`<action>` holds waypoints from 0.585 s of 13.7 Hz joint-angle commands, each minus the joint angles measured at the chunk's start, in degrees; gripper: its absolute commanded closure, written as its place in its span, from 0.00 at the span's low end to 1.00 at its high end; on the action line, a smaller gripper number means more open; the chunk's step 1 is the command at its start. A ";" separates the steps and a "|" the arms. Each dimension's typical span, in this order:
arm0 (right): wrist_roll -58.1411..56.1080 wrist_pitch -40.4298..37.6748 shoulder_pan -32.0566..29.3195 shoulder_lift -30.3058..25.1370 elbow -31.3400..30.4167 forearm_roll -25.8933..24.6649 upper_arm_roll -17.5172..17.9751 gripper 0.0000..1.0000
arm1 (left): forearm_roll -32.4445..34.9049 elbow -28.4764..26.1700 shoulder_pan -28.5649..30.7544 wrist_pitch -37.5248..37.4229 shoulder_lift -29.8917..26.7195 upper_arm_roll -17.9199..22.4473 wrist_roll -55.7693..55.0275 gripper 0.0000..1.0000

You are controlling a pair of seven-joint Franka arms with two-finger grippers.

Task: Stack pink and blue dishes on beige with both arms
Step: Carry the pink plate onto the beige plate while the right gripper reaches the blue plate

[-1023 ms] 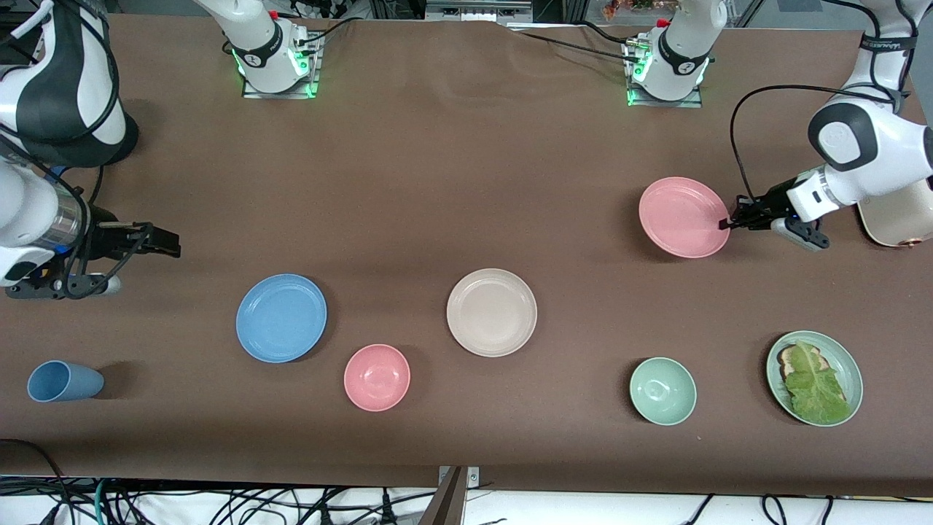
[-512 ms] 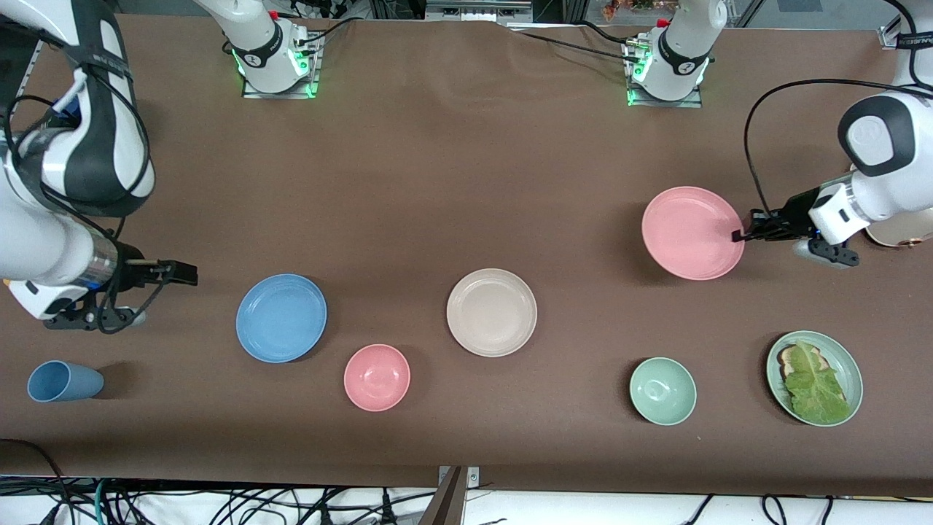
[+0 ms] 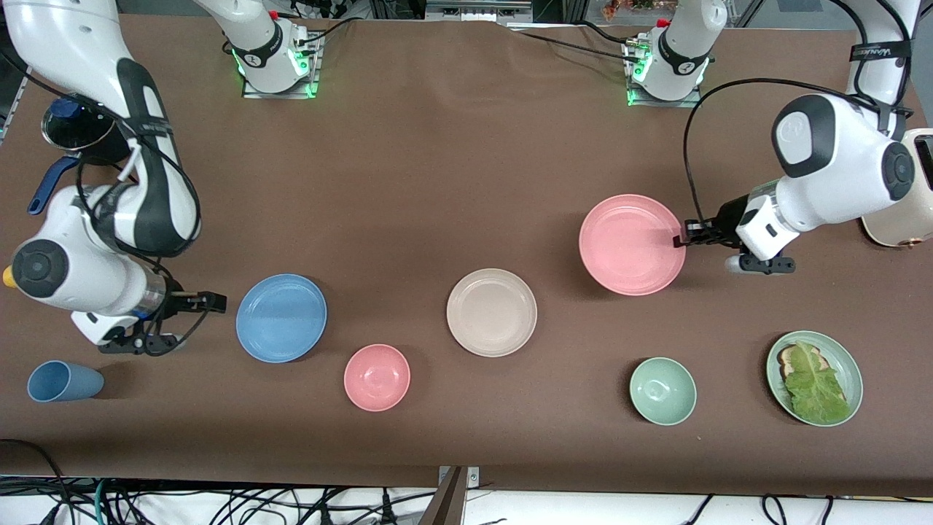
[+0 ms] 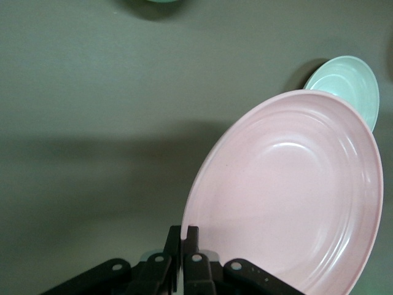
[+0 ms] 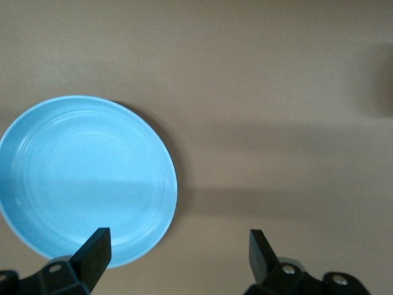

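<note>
My left gripper (image 3: pixel 684 240) is shut on the rim of the salmon pink plate (image 3: pixel 631 244), holding it up over the table between the left arm's end and the beige plate (image 3: pixel 492 312). In the left wrist view the pink plate (image 4: pixel 288 196) tilts away from the closed left gripper (image 4: pixel 184 236). The sky blue plate (image 3: pixel 281 317) lies flat toward the right arm's end. My right gripper (image 3: pixel 211 302) is open, well above the table, up over and to the side of that plate's rim. In the right wrist view the blue plate (image 5: pixel 86 178) lies partly ahead of the wide-apart right gripper (image 5: pixel 178 246).
A small pink bowl (image 3: pixel 377 377) and a pale green bowl (image 3: pixel 662 391) sit nearer the front camera than the plates. A green plate with lettuce (image 3: pixel 814 377) and a blue cup (image 3: pixel 63 380) lie near the table's ends. A cream appliance (image 3: pixel 900 219) stands by the left arm.
My left gripper has carried the pink plate toward the beige plate. My right gripper has moved closer to the blue plate's rim, still open.
</note>
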 commanded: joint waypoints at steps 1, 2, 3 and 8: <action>-0.04 3.09 -0.04 1.57 0.38 0.87 0.27 0.01 | 1.43 5.56 -3.81 -0.60 3.86 0.51 -7.11 1.00; -0.04 5.02 -0.04 2.71 0.38 0.87 0.27 0.01 | 1.43 7.31 -4.95 -0.51 5.35 0.51 -9.22 1.00; 0.05 6.69 -0.04 3.67 0.38 0.95 0.27 0.01 | 1.43 9.15 -6.44 -0.51 6.84 0.51 -11.42 1.00; 0.13 11.80 -0.04 6.84 0.21 0.95 0.36 0.02 | 4.40 16.55 -14.18 0.97 14.58 0.69 -23.55 1.00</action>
